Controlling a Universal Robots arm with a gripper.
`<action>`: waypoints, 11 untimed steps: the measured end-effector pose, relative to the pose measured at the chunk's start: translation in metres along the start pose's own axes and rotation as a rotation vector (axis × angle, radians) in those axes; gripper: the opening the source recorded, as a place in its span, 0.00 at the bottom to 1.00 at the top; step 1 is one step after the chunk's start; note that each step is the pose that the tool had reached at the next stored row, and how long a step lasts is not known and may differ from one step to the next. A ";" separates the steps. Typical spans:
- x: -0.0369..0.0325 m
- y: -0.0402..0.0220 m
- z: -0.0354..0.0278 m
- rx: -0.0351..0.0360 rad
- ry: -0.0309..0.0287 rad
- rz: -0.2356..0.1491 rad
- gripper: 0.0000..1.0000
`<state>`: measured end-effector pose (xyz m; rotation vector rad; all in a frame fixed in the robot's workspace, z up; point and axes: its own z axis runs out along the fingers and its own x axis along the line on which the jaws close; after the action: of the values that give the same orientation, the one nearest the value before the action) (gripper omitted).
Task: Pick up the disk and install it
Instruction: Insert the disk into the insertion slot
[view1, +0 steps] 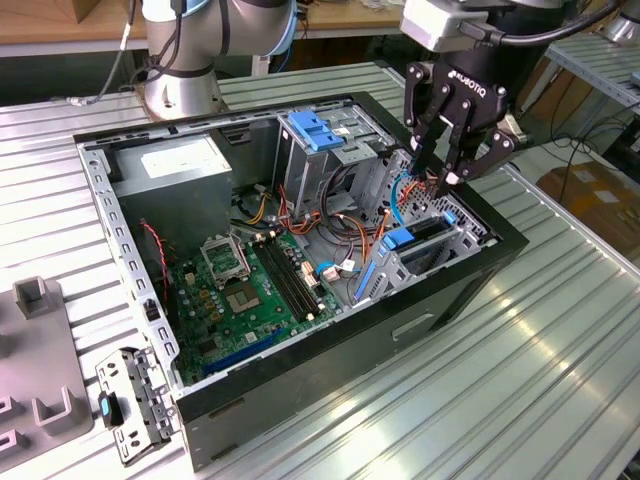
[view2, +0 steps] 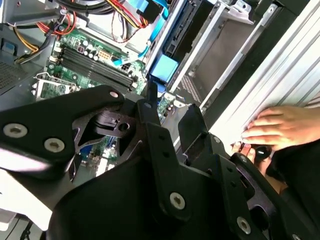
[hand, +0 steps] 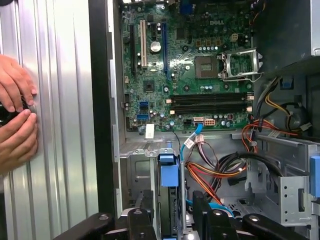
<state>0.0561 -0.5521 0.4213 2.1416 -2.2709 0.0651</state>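
One gripper (view1: 447, 180) on this rig, and its black fingers (hand: 199, 220) are spread apart with nothing clamped between them. It hangs fingers-down over the corner of the open computer case (view1: 300, 395) at the exterior view's right, right above the low drive cage (view1: 440, 250). The disk (view1: 400, 239) stands on edge in that cage, blue carrier tab facing up and the dark slab running back behind it. In the first wrist view the disk (hand: 168, 175) lines up between the two fingers with a gap on each side, so no contact as far as I can see. Can't tell whether it's pushed all the way home. In the second wrist view the gripper (view2: 170, 112) sits just above the blue end of the disk (view2: 164, 67). Inside the case there's the green motherboard (view1: 240, 290), a bundle of orange and red cables (hand: 215, 175), the power supply (view1: 185, 165) in the far corner, and the tall drive bay with its blue ribbed latch (view1: 315, 130). The case lies on a ribbed metal table (view1: 520, 360), and a person's hands (hand: 15, 120) rest on it just outside the case wall, wrapped around some small black thing. A loose metal bracket (view1: 130, 400) lies on the table near the case's other end.
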 end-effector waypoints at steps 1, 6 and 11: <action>0.0002 0.0000 0.0024 0.0000 0.0001 0.000 0.45; 0.0017 0.0001 0.0128 0.0000 0.0000 0.000 0.30; 0.0052 0.0000 0.0230 0.0000 0.0002 0.000 0.11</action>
<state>0.0561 -0.5583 0.3985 2.1415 -2.2708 0.0653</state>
